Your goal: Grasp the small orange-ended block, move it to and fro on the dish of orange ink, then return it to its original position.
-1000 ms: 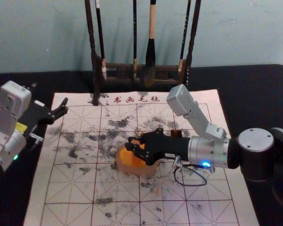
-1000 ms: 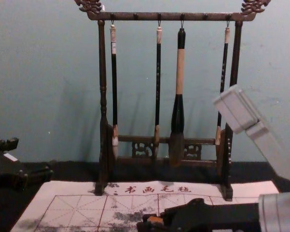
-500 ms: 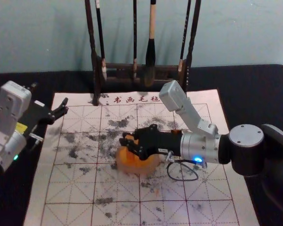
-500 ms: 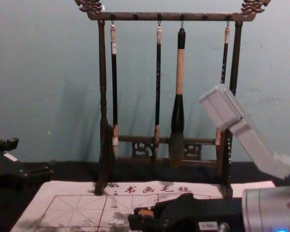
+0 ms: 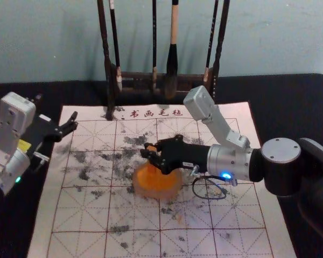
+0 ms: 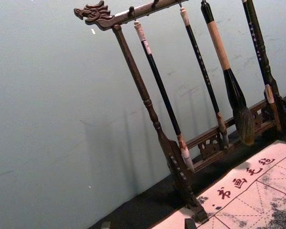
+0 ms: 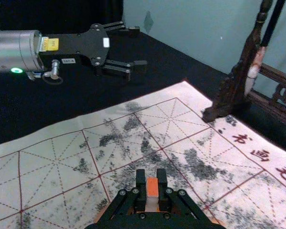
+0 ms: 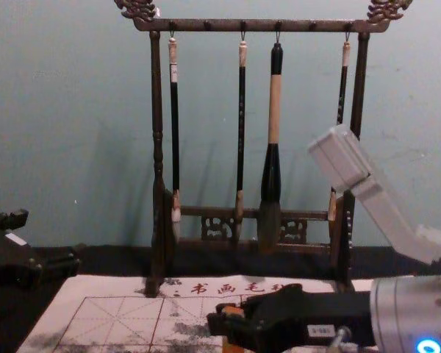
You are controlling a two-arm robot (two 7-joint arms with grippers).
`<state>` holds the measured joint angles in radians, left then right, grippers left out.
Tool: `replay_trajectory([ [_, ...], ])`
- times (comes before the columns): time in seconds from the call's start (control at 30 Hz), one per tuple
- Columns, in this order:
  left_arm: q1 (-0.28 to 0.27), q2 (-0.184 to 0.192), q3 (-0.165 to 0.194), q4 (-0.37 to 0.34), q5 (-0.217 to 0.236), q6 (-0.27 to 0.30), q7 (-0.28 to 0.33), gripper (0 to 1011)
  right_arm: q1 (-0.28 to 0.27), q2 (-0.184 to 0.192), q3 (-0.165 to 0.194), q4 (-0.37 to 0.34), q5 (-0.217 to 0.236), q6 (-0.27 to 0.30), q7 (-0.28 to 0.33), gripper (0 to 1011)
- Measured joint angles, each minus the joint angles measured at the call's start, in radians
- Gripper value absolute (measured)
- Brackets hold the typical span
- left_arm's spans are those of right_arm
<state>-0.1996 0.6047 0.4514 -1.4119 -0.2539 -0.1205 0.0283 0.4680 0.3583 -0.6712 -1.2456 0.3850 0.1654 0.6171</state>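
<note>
right claw [image 5: 147, 155], at the round dish of orange ink [image 5: 162, 189], is closed on the small orange-ended rectangular block [image 7: 152, 188]; left claw [image 5: 56, 109] is parked wide open, left.

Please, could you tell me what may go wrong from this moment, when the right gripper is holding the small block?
The block is pinched between the narrow fingertips of the right gripper, over the dish, so hard pressing might twist it loose. Rubbing could push the dish along the mat. Orange ink may drip onto the mat later.
</note>
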Motion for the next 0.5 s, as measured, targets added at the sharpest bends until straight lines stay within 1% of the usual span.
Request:
replay_trajectory([
  [0.5,0.000,0.000,0.000,0.000,0.000,0.000,0.000,1001,-0.023,0.035,0.025,-0.030,-0.008,-0.003,-0.003,110],
])
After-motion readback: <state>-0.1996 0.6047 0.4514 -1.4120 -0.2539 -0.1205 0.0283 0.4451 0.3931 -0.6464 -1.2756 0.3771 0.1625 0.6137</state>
